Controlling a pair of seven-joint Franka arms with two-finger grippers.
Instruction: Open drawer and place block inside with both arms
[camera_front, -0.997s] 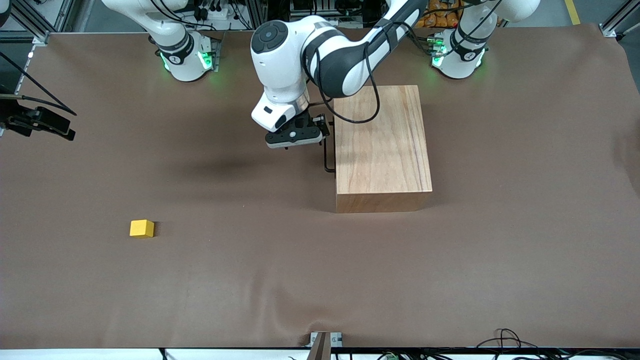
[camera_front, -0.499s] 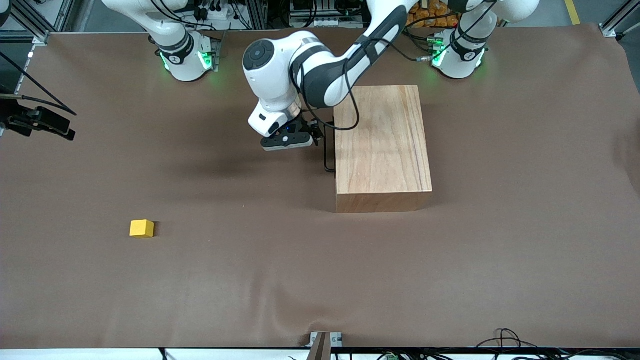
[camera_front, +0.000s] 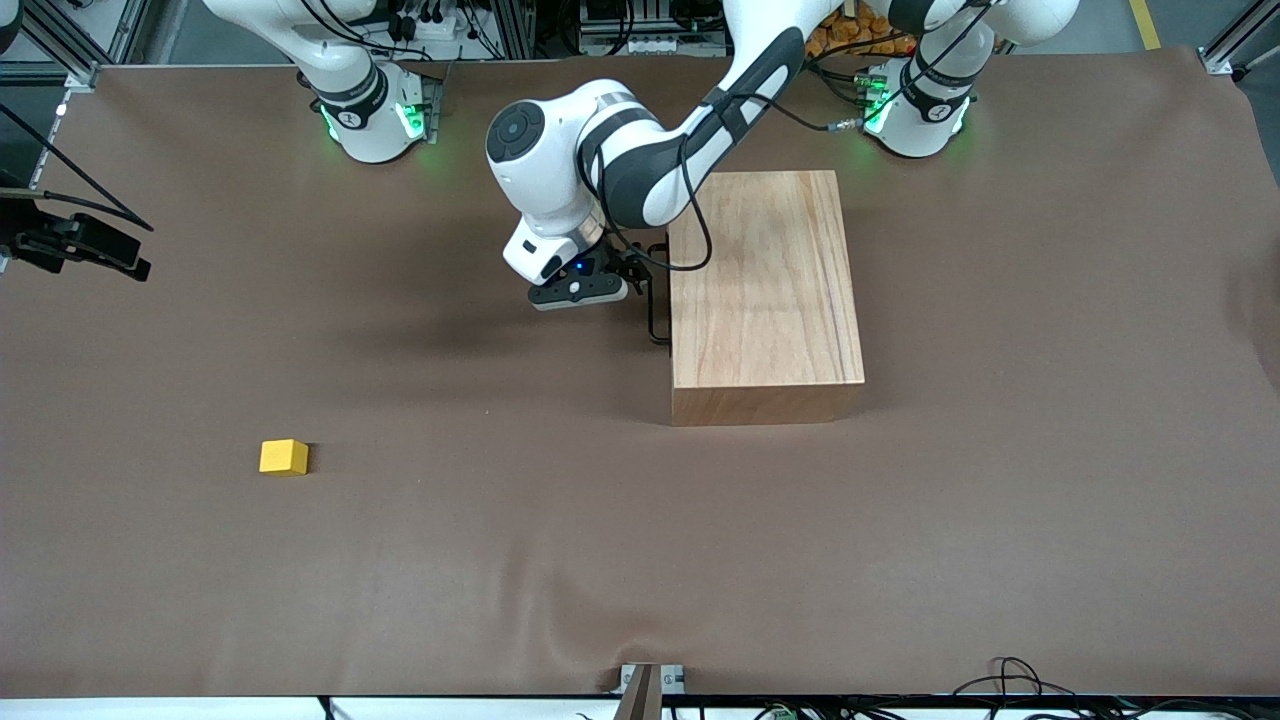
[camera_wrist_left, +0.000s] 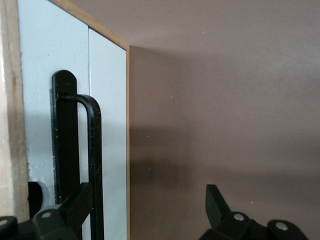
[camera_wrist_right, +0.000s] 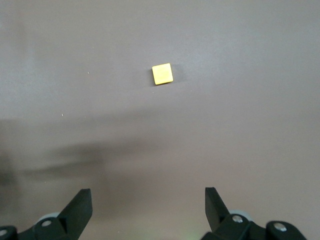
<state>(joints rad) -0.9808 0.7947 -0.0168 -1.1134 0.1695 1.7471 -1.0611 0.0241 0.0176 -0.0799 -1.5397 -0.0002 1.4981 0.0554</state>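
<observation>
The drawer is shut in the big wooden box (camera_front: 765, 290); its white front (camera_wrist_left: 107, 125) and thin black handle (camera_front: 655, 300) face the right arm's end of the table. My left gripper (camera_front: 632, 275) is open at the handle. In the left wrist view the handle bar (camera_wrist_left: 94, 150) lies just inside one finger (camera_wrist_left: 75, 207), and the gripper's midpoint (camera_wrist_left: 147, 202) is over bare table. The yellow block (camera_front: 283, 457) sits alone on the table, nearer the front camera. My right gripper (camera_wrist_right: 148, 200) is open and empty, high above the table, with the block (camera_wrist_right: 162, 74) well ahead of it.
A brown cloth (camera_front: 640, 560) covers the table. The green-lit arm bases (camera_front: 372, 115) (camera_front: 912, 112) stand along the edge farthest from the front camera. My black right gripper with its cables (camera_front: 80, 245) hangs at the right arm's end of the table.
My left gripper has come down and moved closer to the drawer handle, and its forearm has swung. The block and the box have not moved.
</observation>
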